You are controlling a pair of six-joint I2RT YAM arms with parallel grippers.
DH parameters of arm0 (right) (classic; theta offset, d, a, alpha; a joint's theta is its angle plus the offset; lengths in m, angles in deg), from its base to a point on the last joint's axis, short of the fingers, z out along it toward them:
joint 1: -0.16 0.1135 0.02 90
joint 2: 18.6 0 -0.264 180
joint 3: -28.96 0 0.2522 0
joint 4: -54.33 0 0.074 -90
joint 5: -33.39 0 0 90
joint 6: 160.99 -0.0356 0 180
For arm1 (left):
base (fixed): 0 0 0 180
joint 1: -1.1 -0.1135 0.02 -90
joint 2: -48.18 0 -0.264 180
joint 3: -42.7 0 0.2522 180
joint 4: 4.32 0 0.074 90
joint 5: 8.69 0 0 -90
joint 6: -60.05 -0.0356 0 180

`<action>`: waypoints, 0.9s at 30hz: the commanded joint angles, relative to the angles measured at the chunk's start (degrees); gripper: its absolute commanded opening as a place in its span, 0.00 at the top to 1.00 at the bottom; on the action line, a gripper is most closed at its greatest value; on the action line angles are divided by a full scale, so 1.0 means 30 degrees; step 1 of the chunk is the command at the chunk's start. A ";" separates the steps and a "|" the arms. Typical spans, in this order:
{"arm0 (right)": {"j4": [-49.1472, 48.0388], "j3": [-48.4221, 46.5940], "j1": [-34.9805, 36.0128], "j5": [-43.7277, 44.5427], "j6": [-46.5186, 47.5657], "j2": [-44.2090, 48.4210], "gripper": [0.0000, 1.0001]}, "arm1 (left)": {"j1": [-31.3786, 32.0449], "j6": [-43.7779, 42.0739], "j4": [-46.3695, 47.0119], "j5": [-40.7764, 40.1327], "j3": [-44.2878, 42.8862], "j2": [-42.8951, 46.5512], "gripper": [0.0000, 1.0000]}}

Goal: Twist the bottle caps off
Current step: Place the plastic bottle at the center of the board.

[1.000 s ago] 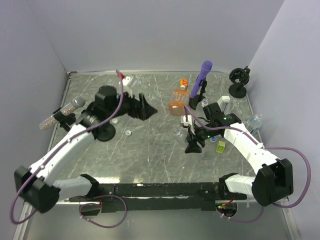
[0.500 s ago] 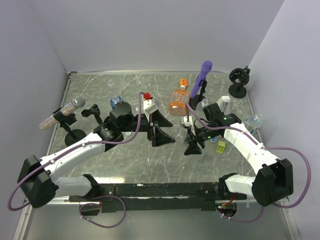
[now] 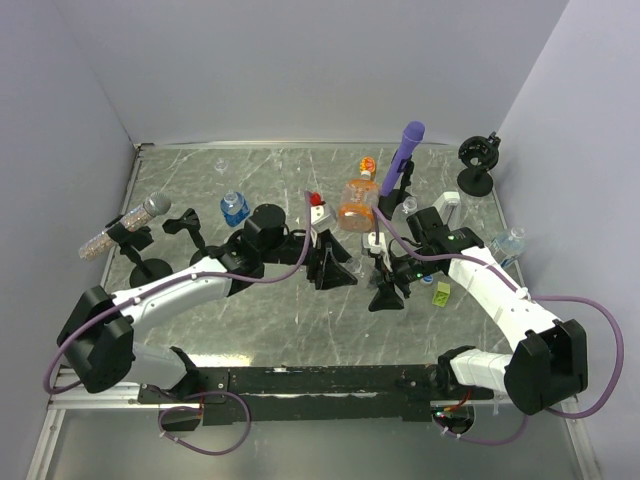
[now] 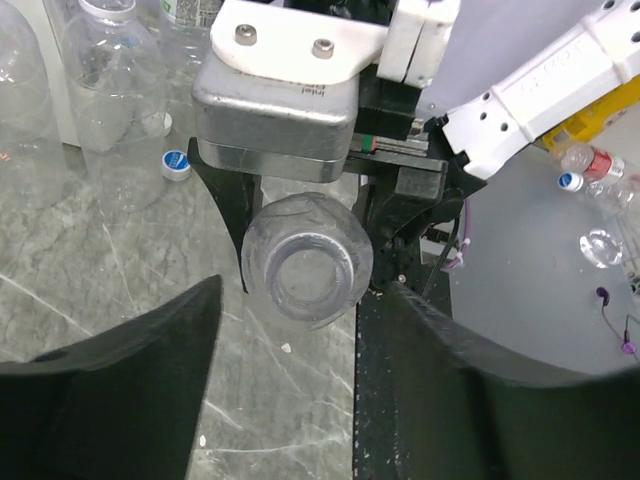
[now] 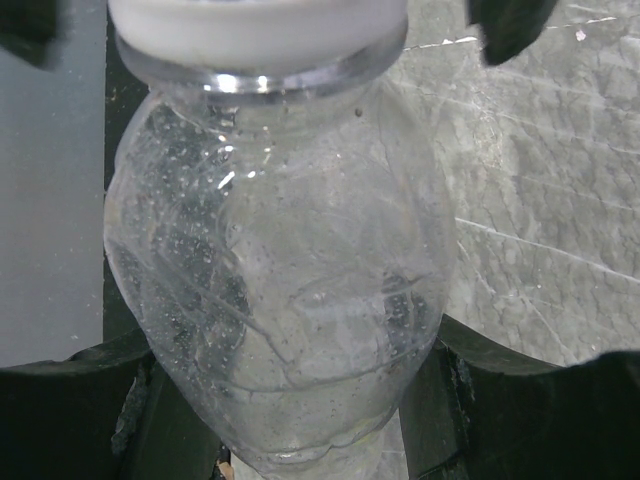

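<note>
Not far along on this one imo: the left gripper (image 3: pixel 330 270) is spread wide and empty, the clear bottle (image 5: pixel 290 200) sits just ahead of its fingertips with the white cap (image 5: pixel 255 25) still on, its lower body pinched in the right gripper (image 5: pixel 290 340), so the twisting looks like it's all left to do.

No legible txt or nos.

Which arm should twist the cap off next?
Left, probably. The right arm clamps the bottle in its jaws, white cap on. The left arm has open jaws facing the bottle end-on, close by.
</note>
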 commanded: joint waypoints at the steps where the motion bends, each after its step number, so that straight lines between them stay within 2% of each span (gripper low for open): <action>1: 0.0152 -0.0464 0.0089 -0.0871 0.0592 0.0460 0.86 | 0.0085 -0.0138 0.0901 0.1125 -0.0946 -0.0212 0.36; 4: 0.0181 -0.0464 0.0089 -0.0929 0.0592 0.0373 0.86 | 0.0085 0.0301 0.1370 0.1214 -0.0654 -0.0155 0.39; 15: 0.0182 -0.0464 0.0089 -0.0930 0.0592 0.0314 0.86 | 0.0085 0.0712 0.2162 0.0745 -0.0828 -0.0183 0.36; 19: 0.0210 -0.0464 0.0060 -0.0900 0.0592 0.0256 0.86 | 0.0085 0.0917 0.2279 0.0716 -0.0829 -0.0330 0.39; 21: 0.0211 -0.0464 0.0090 -0.0900 0.0592 0.0255 0.86 | 0.0085 0.1034 0.2280 0.0716 -0.0858 -0.0359 0.49; 27: 0.0181 -0.0435 0.0089 -0.0871 0.0562 0.0226 0.85 | 0.0086 0.1298 0.2279 0.0657 -0.0770 -0.0418 0.51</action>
